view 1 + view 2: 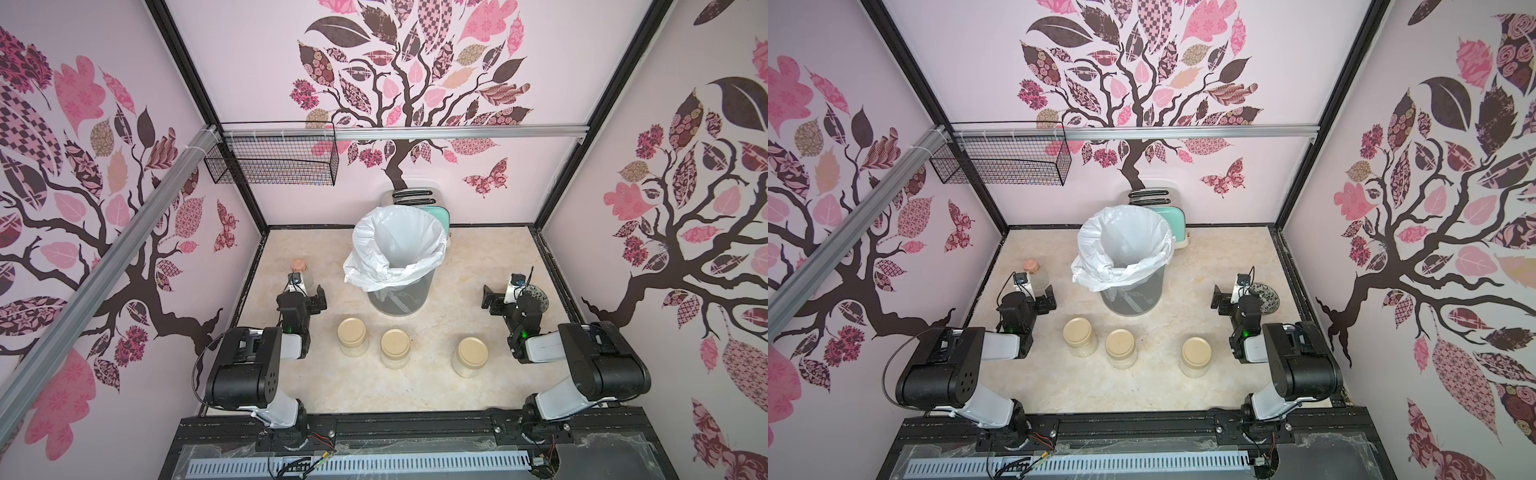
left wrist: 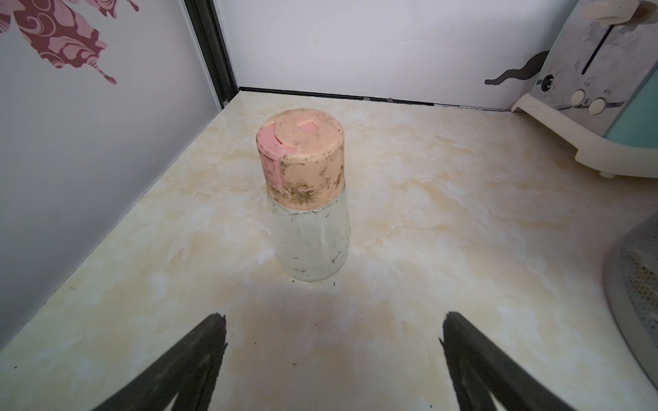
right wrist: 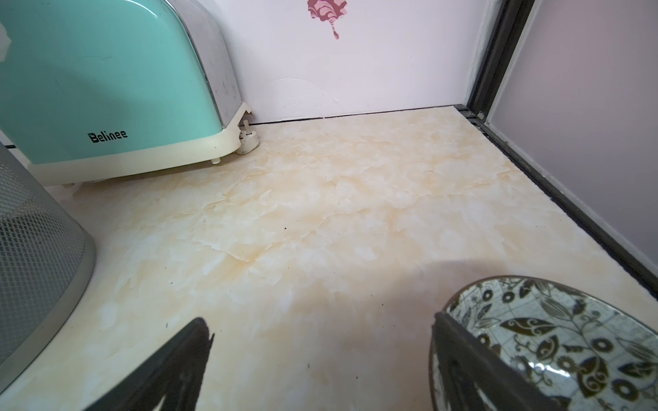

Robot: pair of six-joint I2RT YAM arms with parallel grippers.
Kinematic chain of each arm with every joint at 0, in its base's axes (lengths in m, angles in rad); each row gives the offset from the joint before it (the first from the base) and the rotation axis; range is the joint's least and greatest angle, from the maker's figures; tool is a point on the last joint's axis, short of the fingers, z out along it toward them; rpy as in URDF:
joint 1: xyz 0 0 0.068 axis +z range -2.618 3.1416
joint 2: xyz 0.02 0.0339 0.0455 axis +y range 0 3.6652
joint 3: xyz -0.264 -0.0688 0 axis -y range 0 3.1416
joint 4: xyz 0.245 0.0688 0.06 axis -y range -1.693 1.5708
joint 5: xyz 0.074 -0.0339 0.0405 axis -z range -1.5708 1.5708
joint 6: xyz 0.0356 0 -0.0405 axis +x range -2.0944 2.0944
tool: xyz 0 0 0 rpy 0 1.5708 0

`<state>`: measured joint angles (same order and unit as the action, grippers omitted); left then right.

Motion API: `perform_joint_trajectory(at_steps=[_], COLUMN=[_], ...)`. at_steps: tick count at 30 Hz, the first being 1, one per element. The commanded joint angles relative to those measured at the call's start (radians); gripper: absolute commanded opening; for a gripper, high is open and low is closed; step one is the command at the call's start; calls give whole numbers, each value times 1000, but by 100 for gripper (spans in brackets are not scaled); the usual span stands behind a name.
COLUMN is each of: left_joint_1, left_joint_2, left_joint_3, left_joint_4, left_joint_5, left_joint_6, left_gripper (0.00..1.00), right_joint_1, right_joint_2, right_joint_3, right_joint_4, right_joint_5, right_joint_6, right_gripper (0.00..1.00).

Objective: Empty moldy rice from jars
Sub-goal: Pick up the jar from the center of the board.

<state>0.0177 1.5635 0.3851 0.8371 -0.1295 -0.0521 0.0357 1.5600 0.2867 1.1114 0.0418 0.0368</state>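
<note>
Currently your three lidded jars stand in a row near the front, moldy rice pale inside, the bagged bin just behind them. Your left gripper gapes wide and empty facing a capped flask; your right gripper, equally wide and empty, has a patterned bowl just beside it.

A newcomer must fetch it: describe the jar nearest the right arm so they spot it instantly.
Start at the mesh bin with the white bag, mid-table. Nearer the robot stand three beige-lidded glass jars in a row. The wanted jar is the one on the robot's right: it stands alone, while the other two sit close together.
</note>
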Motion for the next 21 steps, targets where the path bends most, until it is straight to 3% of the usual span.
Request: perform_joint_trajectory(at_steps=[1,3,4,7,9,13,16,21], left_joint_1=[-2,-1,-1,-2,-2,-4,-4,-9], left_joint_2=[-10,-41,-116,-288,-356,-515,-649,-800], left_joint_3=[0,19,73,289,356,323,274,288], left_joint_4=[24,-2,-163,-714,-874,-941,-955,-1127], left_joint_5=[-4,-21,-23,-41,26,224,254,331], left_joint_6=[7,4,1,-24,-67,-198,-269,-279], left_gripper=[98,98,98,98,98,98,98,98], right_joint_1=[-4,-2,5,7,19,121,234,434], right_joint_2=[-10,-23,-72,-284,-378,-507,-549,-574], right_joint_3=[10,-13,-5,173,273,406,499,545], right_joint_4=[7,63,28,-465,-682,-976,-1160,-1329], right_joint_5=[12,44,72,89,40,4,-55,-130], right_joint_6=[-6,2,7,58,89,97,84,83], right_gripper=[99,99,99,99,99,99,99,99])
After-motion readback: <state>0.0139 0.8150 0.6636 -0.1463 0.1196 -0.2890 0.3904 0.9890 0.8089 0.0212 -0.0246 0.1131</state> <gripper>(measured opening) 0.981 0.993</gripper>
